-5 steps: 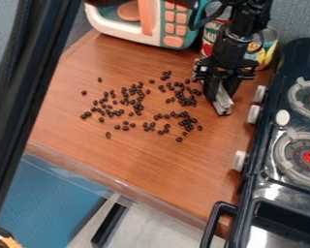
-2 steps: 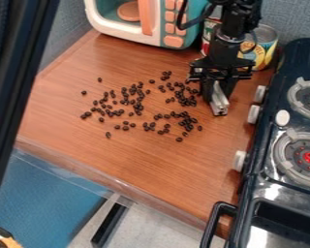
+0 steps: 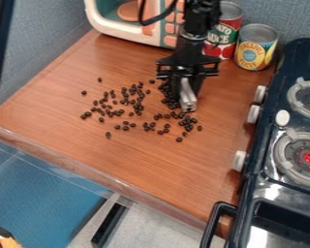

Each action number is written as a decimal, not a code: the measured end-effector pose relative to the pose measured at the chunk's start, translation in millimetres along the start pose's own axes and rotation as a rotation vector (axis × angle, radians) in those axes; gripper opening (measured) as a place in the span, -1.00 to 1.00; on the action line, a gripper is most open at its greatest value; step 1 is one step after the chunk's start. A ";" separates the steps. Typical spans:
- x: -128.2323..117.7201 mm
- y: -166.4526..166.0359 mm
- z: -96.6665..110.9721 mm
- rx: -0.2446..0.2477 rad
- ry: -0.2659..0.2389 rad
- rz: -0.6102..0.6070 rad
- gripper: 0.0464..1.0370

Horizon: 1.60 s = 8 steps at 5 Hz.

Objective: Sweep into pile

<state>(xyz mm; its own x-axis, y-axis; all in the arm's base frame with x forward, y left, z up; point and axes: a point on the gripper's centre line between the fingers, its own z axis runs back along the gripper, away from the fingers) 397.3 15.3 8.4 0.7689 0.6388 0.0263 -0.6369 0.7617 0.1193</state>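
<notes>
The black robot arm (image 3: pixel 201 19) came in from the top edge, right of the middle, and hung almost straight down. Its black two-finger gripper (image 3: pixel 186 93) pointed downward, its fingers closed around a narrow silvery bar (image 3: pixel 188 100). The bar's lower end was at the right part of the small, dark, shiny beans (image 3: pixel 139 107), which lay scattered over the upper middle of the brown wooden counter (image 3: pixel 131 157).

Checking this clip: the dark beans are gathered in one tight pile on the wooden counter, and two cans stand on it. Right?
No, the camera view shows the beans scattered loosely across the counter; the two cans do stand on it.
</notes>
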 end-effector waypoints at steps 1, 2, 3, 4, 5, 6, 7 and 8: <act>3.0 19.5 -2.6 0.002 0.002 0.014 -0.33; 4.7 38.5 -5.5 0.004 -0.004 0.030 -0.33; 7.4 57.8 -8.4 0.002 -0.002 0.058 -0.33; 9.1 75.8 -10.7 -0.001 0.003 0.082 -0.33; 12.0 94.5 -13.1 -0.002 -0.005 0.107 -0.33; 17.5 109.7 -15.1 0.001 -0.016 0.131 -0.33; 25.1 127.7 -17.1 0.000 -0.030 0.167 -0.33; 29.1 143.9 -18.3 -0.002 -0.036 0.193 -0.33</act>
<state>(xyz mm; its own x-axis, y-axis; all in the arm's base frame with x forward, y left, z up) 327.0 145.5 8.2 0.6342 0.7686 0.0843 -0.7726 0.6258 0.1070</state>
